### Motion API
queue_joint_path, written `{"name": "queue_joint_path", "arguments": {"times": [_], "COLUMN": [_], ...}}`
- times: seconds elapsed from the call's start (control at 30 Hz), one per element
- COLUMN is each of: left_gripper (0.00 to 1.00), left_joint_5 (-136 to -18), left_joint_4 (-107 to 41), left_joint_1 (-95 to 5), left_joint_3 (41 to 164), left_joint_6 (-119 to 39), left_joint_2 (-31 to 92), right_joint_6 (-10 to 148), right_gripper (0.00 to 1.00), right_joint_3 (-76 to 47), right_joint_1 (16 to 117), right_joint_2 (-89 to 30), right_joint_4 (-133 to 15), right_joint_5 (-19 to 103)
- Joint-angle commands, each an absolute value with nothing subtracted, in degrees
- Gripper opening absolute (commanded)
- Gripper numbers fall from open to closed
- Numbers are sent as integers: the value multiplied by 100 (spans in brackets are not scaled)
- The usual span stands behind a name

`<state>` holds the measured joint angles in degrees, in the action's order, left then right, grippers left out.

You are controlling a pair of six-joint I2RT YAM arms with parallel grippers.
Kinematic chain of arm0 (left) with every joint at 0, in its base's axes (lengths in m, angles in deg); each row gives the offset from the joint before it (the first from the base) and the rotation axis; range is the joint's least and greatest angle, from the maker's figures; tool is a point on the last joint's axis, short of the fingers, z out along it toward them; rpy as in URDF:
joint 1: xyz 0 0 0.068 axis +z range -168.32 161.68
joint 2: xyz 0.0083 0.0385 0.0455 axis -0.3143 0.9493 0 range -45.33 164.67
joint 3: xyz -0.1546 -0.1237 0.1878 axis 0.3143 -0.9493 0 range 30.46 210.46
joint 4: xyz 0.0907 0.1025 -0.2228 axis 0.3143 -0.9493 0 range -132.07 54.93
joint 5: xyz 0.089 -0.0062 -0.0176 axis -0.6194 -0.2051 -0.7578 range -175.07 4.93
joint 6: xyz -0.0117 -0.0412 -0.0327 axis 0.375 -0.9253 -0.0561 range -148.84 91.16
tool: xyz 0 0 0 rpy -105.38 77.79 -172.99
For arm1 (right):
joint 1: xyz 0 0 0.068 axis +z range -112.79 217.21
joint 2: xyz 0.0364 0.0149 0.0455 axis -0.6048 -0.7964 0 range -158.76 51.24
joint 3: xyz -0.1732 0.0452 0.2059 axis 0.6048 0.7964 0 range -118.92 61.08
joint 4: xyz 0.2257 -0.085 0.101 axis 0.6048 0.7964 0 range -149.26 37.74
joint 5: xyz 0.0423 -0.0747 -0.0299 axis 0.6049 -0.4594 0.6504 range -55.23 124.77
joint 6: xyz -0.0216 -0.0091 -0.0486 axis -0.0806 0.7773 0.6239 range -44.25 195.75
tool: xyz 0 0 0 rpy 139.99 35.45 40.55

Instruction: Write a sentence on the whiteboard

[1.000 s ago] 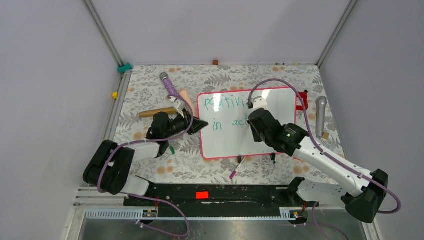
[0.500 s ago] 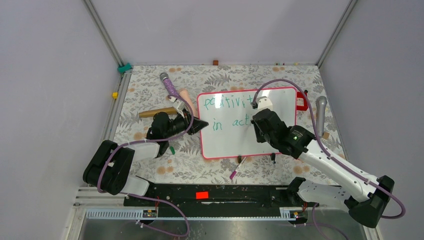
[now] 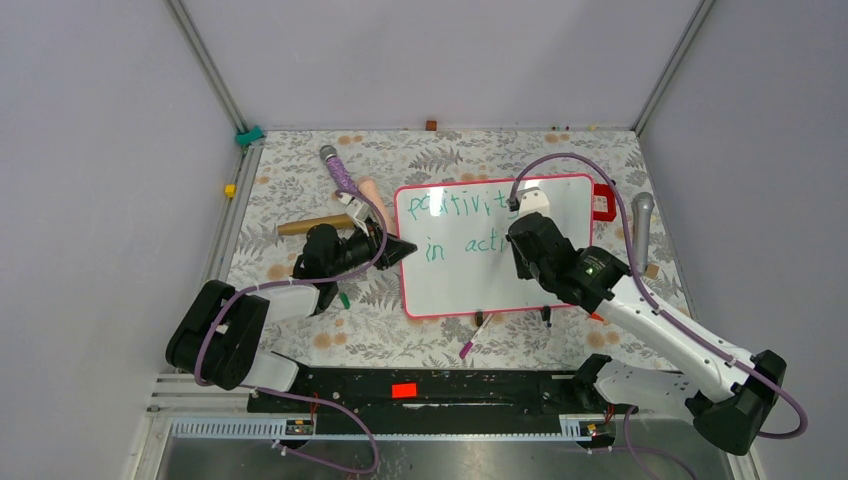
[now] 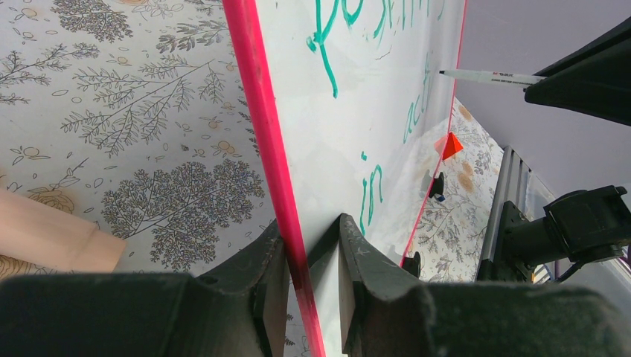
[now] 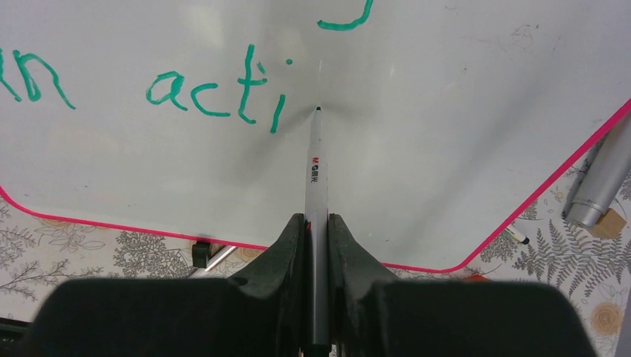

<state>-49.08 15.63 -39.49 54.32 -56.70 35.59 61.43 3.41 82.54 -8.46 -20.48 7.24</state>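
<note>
Whiteboard (image 3: 455,290) is held tilted mid-bench (image 3: 290,190), green "in acti" on the lower line. Left fingers (image 4: 356,260) pinch its pink left edge. Right fingers (image 5: 348,249) are clamped on a marker (image 5: 315,171), tip at the board just right of "acti". Grey mic (image 3: 641,222) and wooden cube (image 3: 652,270) sit just off the right edge, red block (image 3: 602,202) at the far-right corner. Loose pen (image 3: 474,336) touches the near edge. Purple mic (image 3: 338,170) and wood bar (image 3: 315,225) are to the left. Right of the tip the board is bare out to the frame.
</note>
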Motion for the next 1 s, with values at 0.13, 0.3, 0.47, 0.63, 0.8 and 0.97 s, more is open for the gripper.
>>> {"name": "queue_joint_path", "arguments": {"times": [0.13,0.3,0.47,0.63,0.8,0.97], "left_gripper": [0,0,0,0,0,0], "left_joint_5": [-5916,-5917,-5914,-5915,-5924,-5924], "left_joint_4": [1534,1530,1534,1533,1530,1534], "left_joint_1": [-3925,-3925,-3927,-3931,-3932,-3930], "left_joint_3": [5363,5361,5358,5360,5359,5358], "left_joint_6": [-4765,-4765,-4765,-4765,-4765,-4765], "left_joint_2": [3544,3543,3544,3548,3538,3542], "right_joint_6": [6265,6290,6240,6190,6159,6116], "right_gripper": [0,0,0,0,0,0], "right_joint_3": [148,158,264,314,286,167], "right_joint_1": [8160,8162,8162,8160,8157,8121], "right_joint_2": [-928,-1049,-1005,-1000,-1036,-1063], "right_joint_4": [-2130,-2152,-2042,-1776,-1560,-1523], "right_joint_5": [471,769,912,919,674,329]}}
